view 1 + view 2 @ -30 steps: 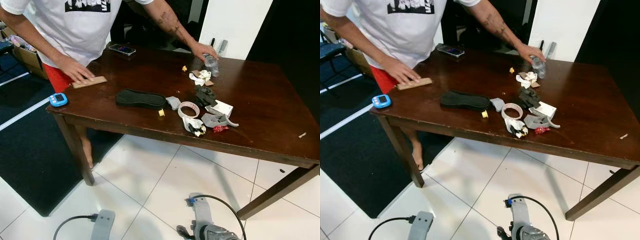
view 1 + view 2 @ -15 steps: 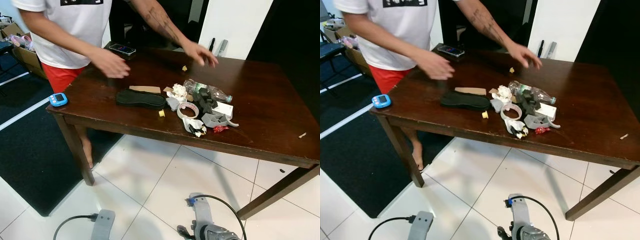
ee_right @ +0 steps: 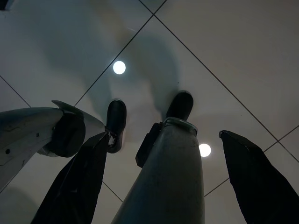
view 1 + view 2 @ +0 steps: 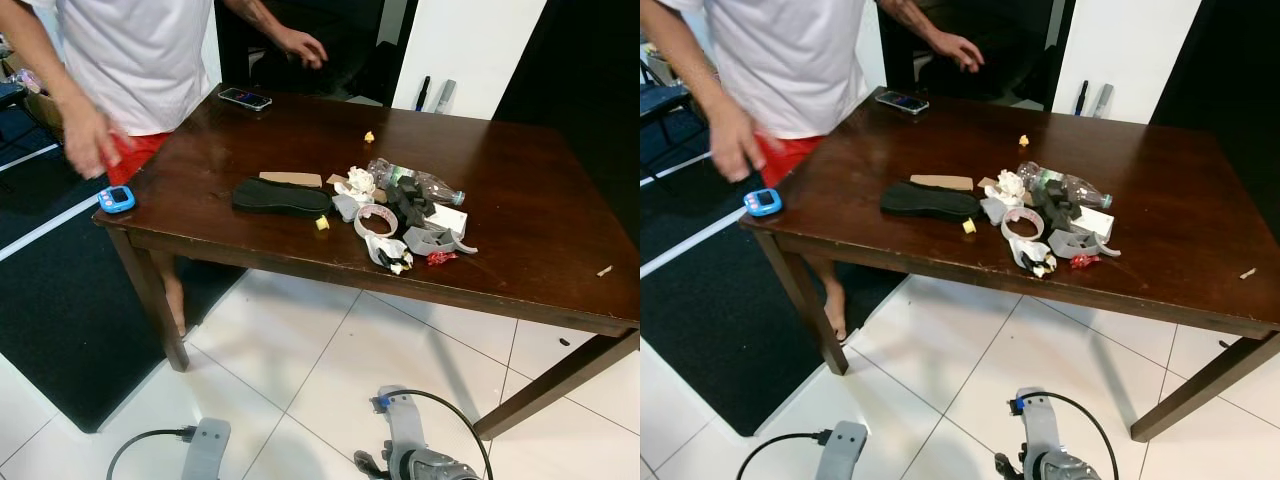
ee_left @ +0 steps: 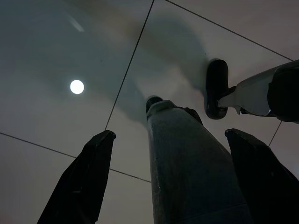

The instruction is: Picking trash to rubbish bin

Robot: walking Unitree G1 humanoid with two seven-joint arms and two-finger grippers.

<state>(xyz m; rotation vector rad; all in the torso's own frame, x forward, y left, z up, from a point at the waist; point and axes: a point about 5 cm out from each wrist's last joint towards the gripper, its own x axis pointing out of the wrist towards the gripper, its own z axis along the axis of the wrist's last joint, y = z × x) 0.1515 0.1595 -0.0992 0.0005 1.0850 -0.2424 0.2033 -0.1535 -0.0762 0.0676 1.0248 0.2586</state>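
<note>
**Trash heaped on a dark table, both arms hanging idle**

Far ahead of both sets of jaws: a dark wooden table (image 4: 520,210) on white floor tiles (image 4: 330,370), a dark rug (image 4: 60,330) alongside, white wall behind. At the far corner, a person in a white shirt (image 4: 130,60), one hand (image 4: 88,140) blurred beside the table edge, apparently clear of the pile.

Gathered near the table's front edge, probably for easy reach: a black shoe sole (image 4: 281,197), a clear plastic bottle (image 4: 415,181), a roll of tape (image 4: 377,219), crumpled paper (image 4: 353,184) and small scraps. Off apart: a phone (image 4: 245,98), a blue timer (image 4: 116,198).

Low over the tiles, well short of the trash: left gripper (image 5: 173,140) and right gripper (image 3: 161,140), fingers spread wide, nothing between them. No bin seen; nothing picked yet.
</note>
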